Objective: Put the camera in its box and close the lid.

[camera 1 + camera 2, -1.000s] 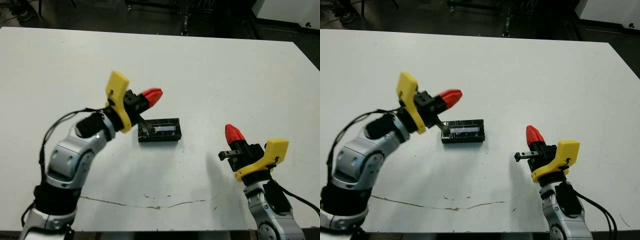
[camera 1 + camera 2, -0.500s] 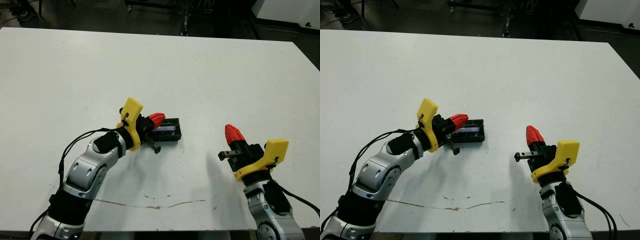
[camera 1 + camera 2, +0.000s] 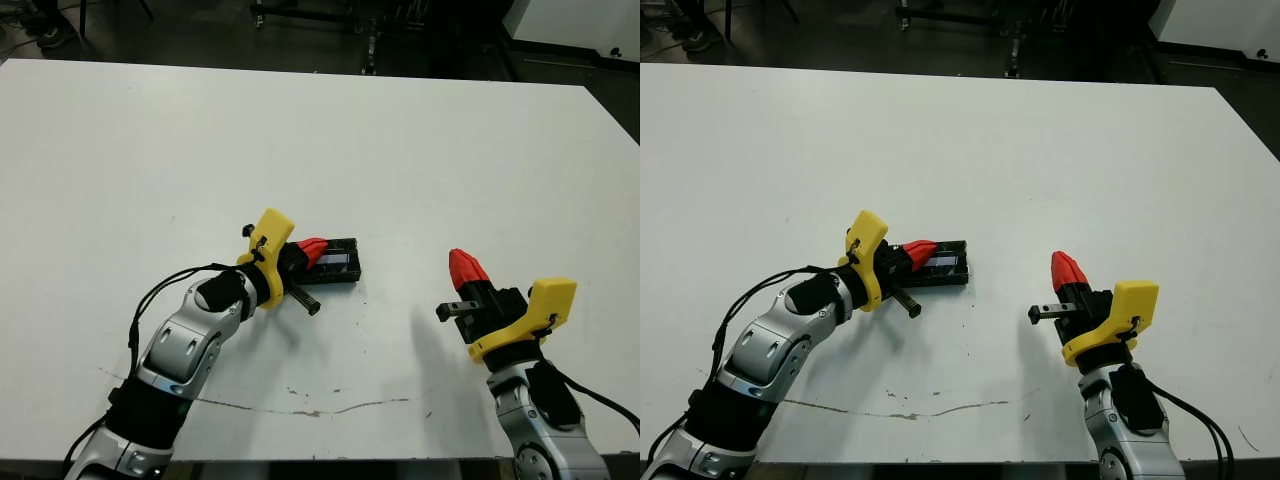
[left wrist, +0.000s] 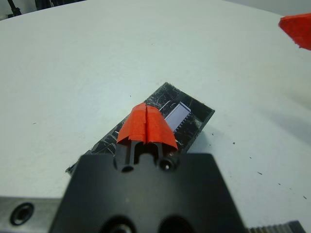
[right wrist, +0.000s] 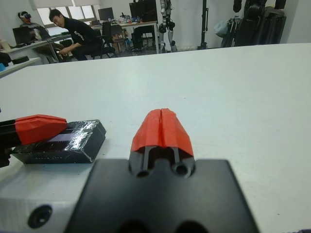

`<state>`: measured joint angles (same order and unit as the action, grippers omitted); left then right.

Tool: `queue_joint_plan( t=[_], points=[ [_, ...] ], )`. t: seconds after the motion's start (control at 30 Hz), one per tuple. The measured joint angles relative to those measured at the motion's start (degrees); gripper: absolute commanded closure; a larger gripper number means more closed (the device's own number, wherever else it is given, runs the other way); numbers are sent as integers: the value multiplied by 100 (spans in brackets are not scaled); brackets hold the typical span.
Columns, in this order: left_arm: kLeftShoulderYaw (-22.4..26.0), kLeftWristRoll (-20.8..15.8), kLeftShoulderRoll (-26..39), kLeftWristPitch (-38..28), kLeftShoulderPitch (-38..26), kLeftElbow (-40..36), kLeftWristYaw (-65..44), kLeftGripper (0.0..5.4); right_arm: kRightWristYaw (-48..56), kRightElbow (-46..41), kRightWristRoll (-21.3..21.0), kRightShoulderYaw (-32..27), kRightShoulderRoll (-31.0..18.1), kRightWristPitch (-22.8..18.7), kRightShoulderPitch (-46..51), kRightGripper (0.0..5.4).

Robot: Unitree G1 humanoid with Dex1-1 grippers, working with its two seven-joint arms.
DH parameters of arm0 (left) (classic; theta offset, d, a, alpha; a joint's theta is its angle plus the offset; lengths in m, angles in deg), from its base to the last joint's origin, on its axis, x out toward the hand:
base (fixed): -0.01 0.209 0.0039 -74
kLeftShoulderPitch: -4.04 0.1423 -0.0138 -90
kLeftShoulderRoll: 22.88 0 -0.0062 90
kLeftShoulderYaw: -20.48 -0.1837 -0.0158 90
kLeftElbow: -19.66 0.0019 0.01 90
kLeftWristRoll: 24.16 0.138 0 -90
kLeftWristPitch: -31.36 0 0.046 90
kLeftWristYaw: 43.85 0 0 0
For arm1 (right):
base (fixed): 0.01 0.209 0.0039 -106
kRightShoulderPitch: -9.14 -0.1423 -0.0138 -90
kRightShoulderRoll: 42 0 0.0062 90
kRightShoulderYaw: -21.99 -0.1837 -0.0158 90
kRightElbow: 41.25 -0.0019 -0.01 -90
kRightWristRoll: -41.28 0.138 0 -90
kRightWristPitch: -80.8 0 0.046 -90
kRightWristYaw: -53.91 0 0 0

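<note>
White surface (image 3: 420, 150): the left tool (image 3: 312, 250), fingers pressed together, rests on the lid (image 3: 335, 262) of the box, while the right tool (image 3: 465, 268) hovers clenched, well apart.

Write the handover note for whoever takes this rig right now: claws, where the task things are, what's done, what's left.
Left claw: shut, empty, tip over the middle of the box, either pressing on the lid or just above it.
Right claw: shut, empty, above the table to the right of the box, well clear of it.
Box: mid-table, lid on and lying flat.
Camera: not visible in the open; a pale shape shows through the lid panel.
Done: lid appears closed.
Left: confirm the lid is fully seated, then draw the left arm back.
</note>
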<state>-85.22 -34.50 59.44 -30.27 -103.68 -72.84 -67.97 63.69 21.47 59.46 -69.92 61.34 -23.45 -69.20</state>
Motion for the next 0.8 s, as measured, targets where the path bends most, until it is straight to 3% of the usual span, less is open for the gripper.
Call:
queue_joint_plan(
  t=[0.8],
  points=[
    [-233, 285, -55, 213, -280, 264, -25, 539, 10, -7, 16, -15, 3, -7, -3, 540]
  ],
)
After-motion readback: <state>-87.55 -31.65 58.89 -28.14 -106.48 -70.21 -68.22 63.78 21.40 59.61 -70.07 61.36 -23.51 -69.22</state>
